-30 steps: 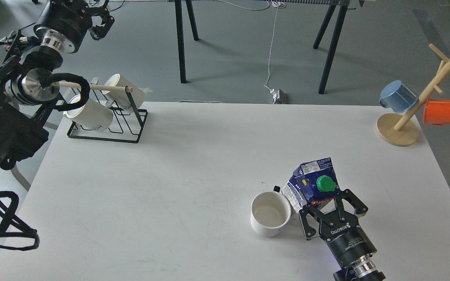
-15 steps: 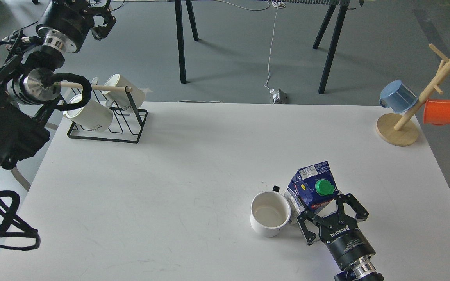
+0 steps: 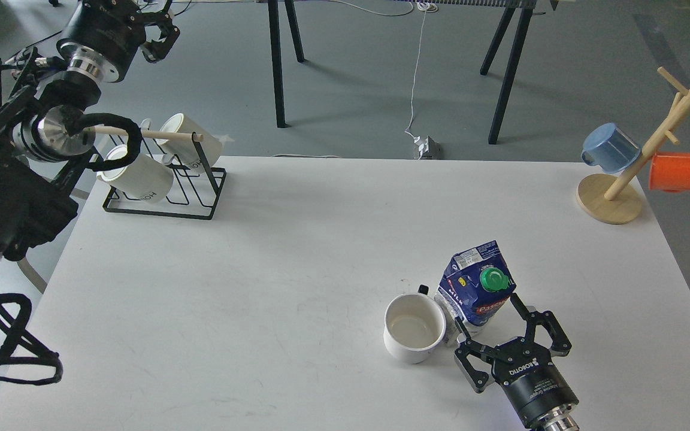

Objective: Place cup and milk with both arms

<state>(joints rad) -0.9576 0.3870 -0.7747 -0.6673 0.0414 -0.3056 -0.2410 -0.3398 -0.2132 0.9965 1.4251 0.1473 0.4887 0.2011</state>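
Observation:
The cup (image 3: 414, 327), a white mug with a small black handle at its far side, stands upright on the white table (image 3: 297, 239) near the front. The milk (image 3: 475, 290), a blue and white carton with a green cap, stands right next to it, touching or nearly so. My right gripper (image 3: 492, 332) is open, just in front of the carton, with its fingers spread and clear of it. My left gripper (image 3: 156, 30) is raised high at the far left, beyond the table, and looks open and empty.
A black wire rack (image 3: 162, 185) with two white mugs stands at the back left corner. A wooden mug tree (image 3: 623, 179) with a blue cup (image 3: 610, 148) and an orange cup (image 3: 674, 172) stands at the back right. Black trestle legs (image 3: 278, 66) stand behind.
My right gripper has let go of the milk and pulled back toward me, opening wider. The carton has settled from tilted to more upright. The left arm has barely moved.

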